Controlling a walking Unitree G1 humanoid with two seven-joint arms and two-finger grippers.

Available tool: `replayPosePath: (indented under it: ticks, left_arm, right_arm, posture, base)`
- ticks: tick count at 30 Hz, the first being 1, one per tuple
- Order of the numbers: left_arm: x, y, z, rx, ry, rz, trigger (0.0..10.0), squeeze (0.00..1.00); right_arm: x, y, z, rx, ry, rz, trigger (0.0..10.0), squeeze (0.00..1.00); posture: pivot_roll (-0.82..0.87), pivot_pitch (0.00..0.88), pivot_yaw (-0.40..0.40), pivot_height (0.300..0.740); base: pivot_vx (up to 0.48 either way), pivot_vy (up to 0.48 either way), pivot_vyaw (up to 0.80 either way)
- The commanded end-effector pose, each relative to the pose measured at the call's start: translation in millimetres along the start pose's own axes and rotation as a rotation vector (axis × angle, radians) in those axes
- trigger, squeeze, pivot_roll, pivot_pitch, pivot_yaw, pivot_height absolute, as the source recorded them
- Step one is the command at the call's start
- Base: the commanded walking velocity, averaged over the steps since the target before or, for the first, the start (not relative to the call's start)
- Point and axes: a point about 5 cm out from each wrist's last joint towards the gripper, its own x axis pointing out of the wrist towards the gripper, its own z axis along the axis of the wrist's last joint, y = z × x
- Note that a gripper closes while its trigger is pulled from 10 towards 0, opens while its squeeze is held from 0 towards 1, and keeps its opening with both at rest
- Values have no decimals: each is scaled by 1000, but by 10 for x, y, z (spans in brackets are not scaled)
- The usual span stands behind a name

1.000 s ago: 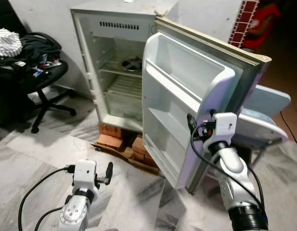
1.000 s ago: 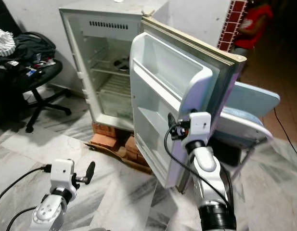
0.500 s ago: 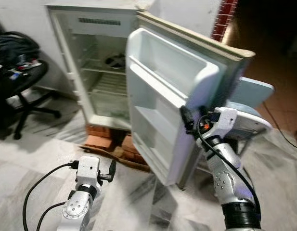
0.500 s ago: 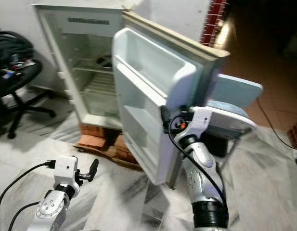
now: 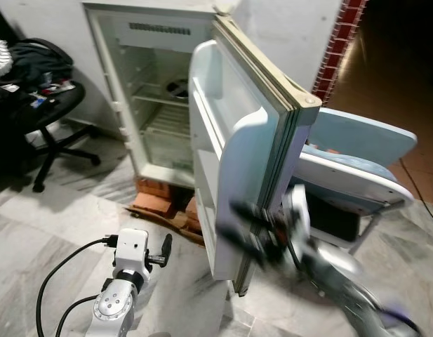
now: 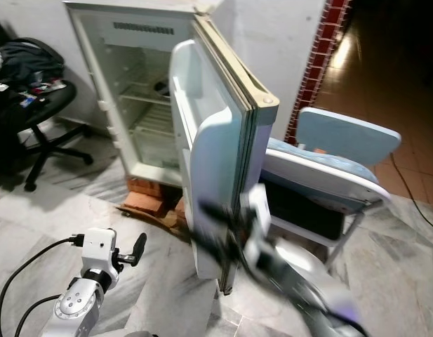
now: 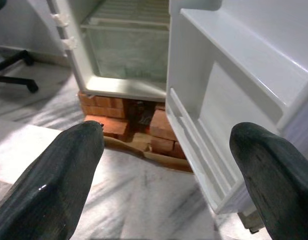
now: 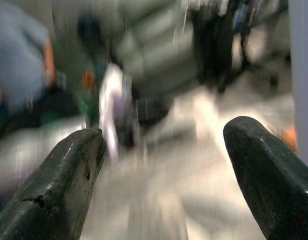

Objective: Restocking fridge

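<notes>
Fridge [image 5: 156,112], open and raised on bricks, its door [image 5: 234,161] swung edge-on, long axis upright — right gripper [image 5: 262,235], blurred, nearest, just beside the door's lower edge, jaws spread and empty — left gripper [image 5: 163,250] low over floor, door shelves ahead, jaws likewise wide, empty.

Fridge [image 5: 167,105]: white, small, raised on red bricks, which I see beneath it. Door [image 5: 234,161] swung wide open, edge-on to me, its moulded shelves bare. Wire shelves inside; dark round item on the upper one.
</notes>
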Motion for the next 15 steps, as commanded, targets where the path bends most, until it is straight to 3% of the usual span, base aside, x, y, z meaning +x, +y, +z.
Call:
replayPosePath:
  ticks: [1, 4, 5, 7, 10, 12, 15]
  left_arm:
    - [11, -16, 10, 5, 2, -8, 10000, 0]
    - [14, -26, 0, 6, 10, -17, 10000, 0]
    - [14, -26, 0, 6, 10, -17, 10000, 0]
    - [15, -41, -7, 20, 18, -29, 10000, 0]
    - [-4, -58, -6, 32, 30, -34, 10000, 0]
    - [-9, -57, -10, 36, 36, -33, 10000, 0]
    - [-21, -52, -45, 49, 66, -44, 10000, 0]
  right_arm:
    - [-4, 45, 6, -44, 40, 72, 10000, 0]
    - [-226, -128, -213, -126, 265, -21, 10000, 0]
    - [-226, -128, -213, -126, 265, -21, 10000, 0]
    - [-310, -502, -282, -224, 396, -288, 10000, 0]
    - [-306, -745, -147, -307, 395, -499, 10000, 0]
    - [-295, -816, -82, -341, 383, -565, 10000, 0]
    - [-188, -948, 210, -417, 236, -713, 10000, 0]
  posture:
    - [14, 0, 6, 740]
    - [10, 0, 8, 740]
    - [10, 0, 8, 740]
    - [11, 0, 11, 740]
    - [16, 0, 14, 740]
    - [16, 0, 14, 740]
    - [21, 0, 16, 740]
  base:
    - [0, 0, 0]
    - [0, 0, 0]
    - [0, 0, 0]
    - [0, 0, 0]
    - [0, 0, 0]
    - [0, 0, 0]
    - [0, 0, 0]
